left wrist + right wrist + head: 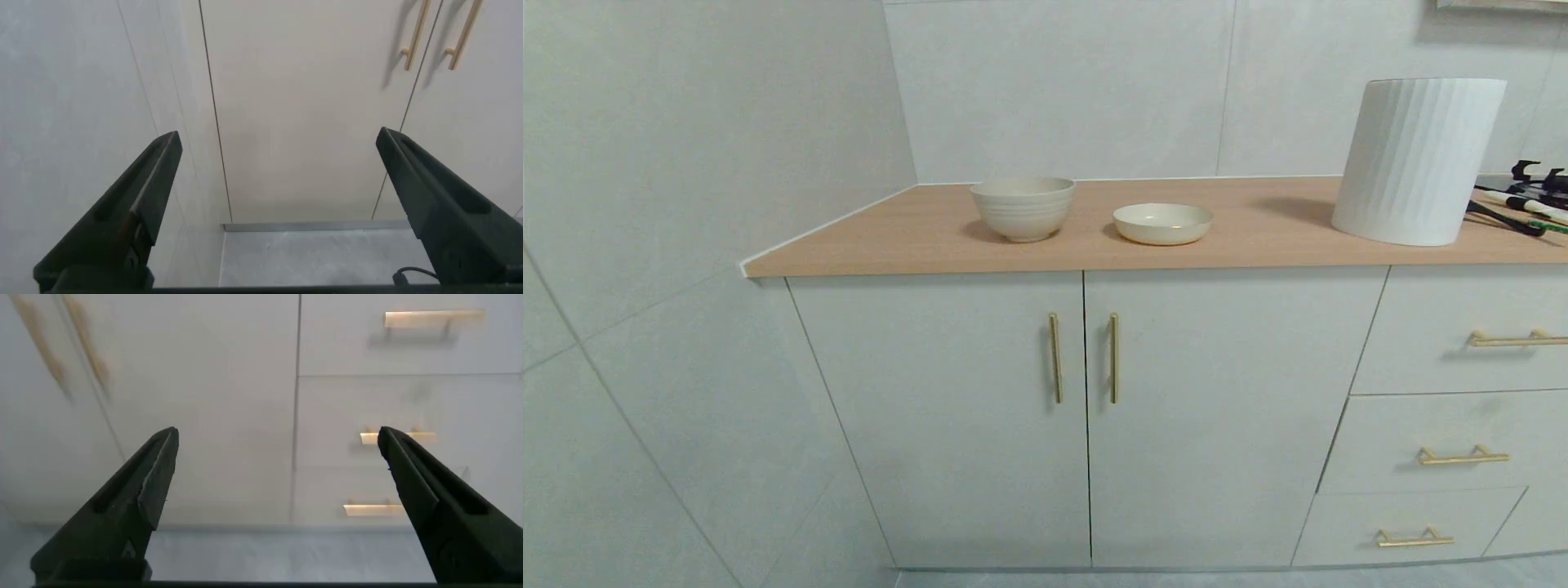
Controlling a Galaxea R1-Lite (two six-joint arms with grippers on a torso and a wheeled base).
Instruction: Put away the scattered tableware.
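Note:
A ribbed beige bowl (1023,208) stands on the wooden countertop (1258,241), left of the middle. To its right lies a shallow cream dish (1163,223), a short gap between the two. My left gripper (278,143) is open, low down in front of the left cabinet door near the floor. My right gripper (278,439) is open too, low before the cabinet front, with the drawer stack behind it. Neither holds anything.
A tall white ribbed canister (1419,159) stands at the counter's right, with dark utensils (1523,200) beyond it. Below are two shut cabinet doors with gold handles (1055,357) and three drawers (1462,456). A tiled wall closes the left side.

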